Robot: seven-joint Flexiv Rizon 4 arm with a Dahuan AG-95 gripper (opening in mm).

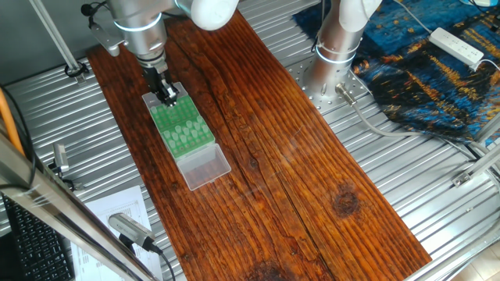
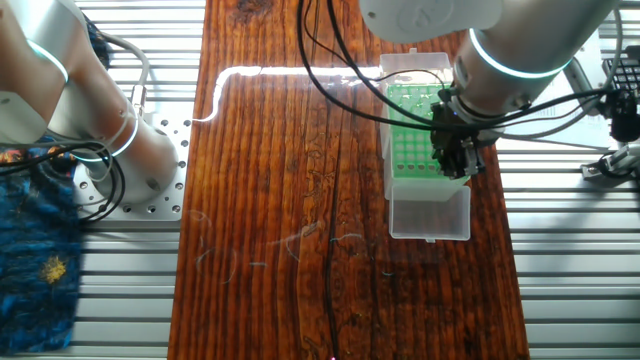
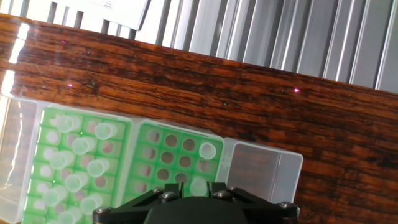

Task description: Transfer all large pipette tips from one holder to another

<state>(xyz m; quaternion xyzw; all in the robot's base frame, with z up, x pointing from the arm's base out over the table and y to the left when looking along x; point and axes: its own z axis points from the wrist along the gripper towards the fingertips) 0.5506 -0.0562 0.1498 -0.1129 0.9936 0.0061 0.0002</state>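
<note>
Wooden board (image 1: 312, 156) on ribbed metal is seen in one fixed view; gripper (image 1: 167, 97) is poised over green rack (image 1: 183, 129).

Other fixed view: jaw state cannot be told.

Hand view: large pipette tips (image 3: 78, 165) are seated mostly in left block; judged light, slippery, best pinched below collars.

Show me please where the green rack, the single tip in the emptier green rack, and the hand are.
green rack (image 1: 184, 129): one fixed view, its top face.
single tip (image 3: 208, 150): hand view, its round top.
hand (image 1: 167, 97): one fixed view, between its fingertips.
</note>
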